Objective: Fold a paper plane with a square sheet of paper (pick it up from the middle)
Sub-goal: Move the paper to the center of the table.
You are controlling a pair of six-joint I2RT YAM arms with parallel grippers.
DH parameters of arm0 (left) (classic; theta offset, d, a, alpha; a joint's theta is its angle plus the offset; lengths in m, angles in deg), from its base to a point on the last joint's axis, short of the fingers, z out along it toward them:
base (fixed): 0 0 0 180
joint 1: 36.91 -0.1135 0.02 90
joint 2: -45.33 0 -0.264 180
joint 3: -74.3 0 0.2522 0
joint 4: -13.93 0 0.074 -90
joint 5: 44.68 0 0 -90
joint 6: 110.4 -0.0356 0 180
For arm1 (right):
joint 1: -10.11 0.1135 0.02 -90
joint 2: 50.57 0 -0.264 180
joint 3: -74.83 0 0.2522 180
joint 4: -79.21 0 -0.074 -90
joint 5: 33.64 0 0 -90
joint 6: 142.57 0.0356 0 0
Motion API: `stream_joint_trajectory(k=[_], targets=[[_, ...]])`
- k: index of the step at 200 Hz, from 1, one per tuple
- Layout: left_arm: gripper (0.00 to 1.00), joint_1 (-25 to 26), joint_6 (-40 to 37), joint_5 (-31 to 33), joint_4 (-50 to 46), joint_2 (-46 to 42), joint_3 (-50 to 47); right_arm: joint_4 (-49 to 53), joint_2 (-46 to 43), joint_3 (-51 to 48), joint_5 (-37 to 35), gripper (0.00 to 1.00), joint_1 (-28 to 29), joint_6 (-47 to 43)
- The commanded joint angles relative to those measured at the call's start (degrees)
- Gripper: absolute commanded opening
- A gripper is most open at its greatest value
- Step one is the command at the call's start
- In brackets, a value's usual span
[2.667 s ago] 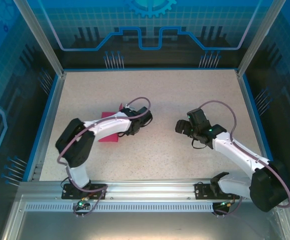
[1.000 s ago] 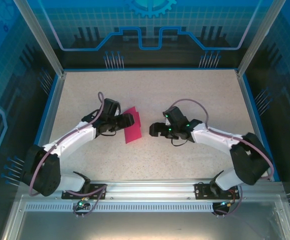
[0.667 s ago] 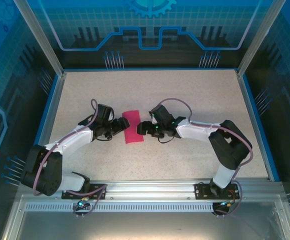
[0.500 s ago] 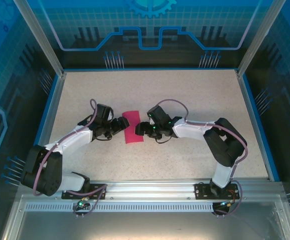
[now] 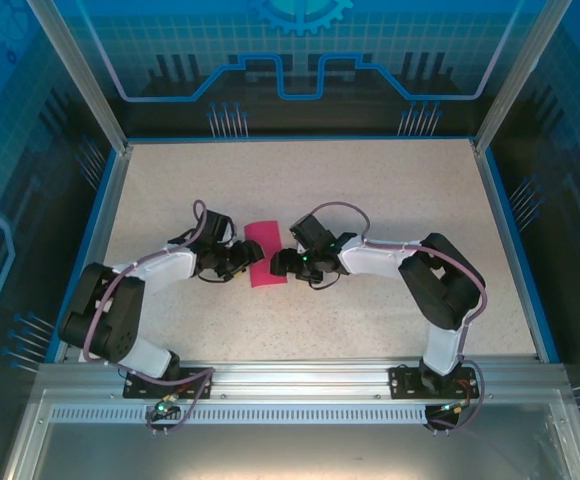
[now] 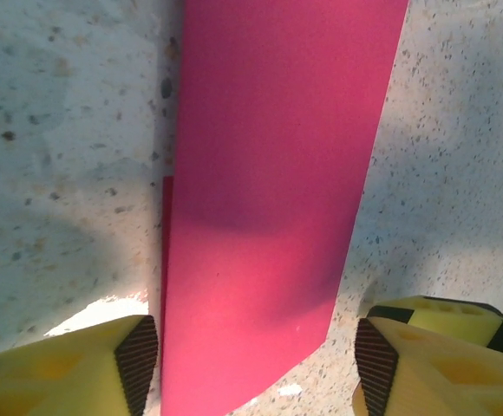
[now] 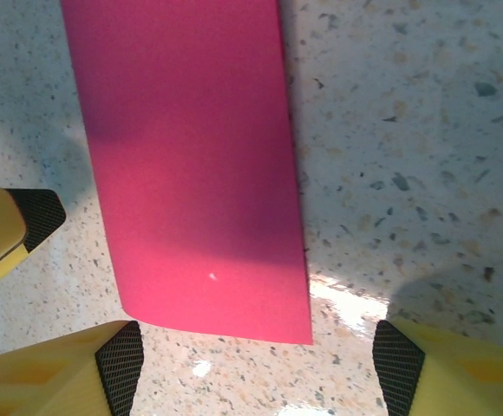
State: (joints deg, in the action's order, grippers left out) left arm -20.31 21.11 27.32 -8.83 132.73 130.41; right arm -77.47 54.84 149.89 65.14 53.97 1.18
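Speckled table [image 5: 370,190] holds the pink paper [image 5: 266,252], a flat folded strip at its middle. Light, limp and easily creased, it probably needs an edge pinch. The left gripper [image 6: 247,364] and right gripper [image 7: 260,355] straddle it, jaws spread.

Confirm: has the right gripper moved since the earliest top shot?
Yes. The right gripper moved left, away from the table's right rim, up to the folded pink paper.

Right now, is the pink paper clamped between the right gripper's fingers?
No, the right gripper stands open, its fingers spread wider than the pink paper, which lies flat on the table.
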Motion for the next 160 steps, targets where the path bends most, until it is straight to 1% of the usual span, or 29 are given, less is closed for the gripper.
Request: stream_joint_trajectory(k=[1, 40, 84, 122, 160], targets=[[0.61, -0.6, -1.68, -3.18, 3.64, 2.05, 2.98, 2.87, -2.76, -0.34, -2.73, 0.73, 0.64, -1.36], [0.57, -0.6, -1.64, -4.01, 5.84, 5.8, 3.98, 3.01, -3.9, -2.01, -3.5, 0.73, 0.27, -1.56], [0.56, -0.52, -0.23, -5.2, 7.37, 7.14, 2.42, 2.92, -4.42, -3.08, -3.94, 0.73, -0.09, -1.37], [0.55, -0.47, 1.99, -4.68, 6.5, 7.61, 0.36, 2.65, -5.33, -3.77, -4.08, 0.73, -0.2, -1.02], [0.55, 0.92, 5.28, -3.61, 6.65, 5.94, -3.22, 1.97, -5.65, -4.37, -2.02, 0.71, -0.11, -0.48]])
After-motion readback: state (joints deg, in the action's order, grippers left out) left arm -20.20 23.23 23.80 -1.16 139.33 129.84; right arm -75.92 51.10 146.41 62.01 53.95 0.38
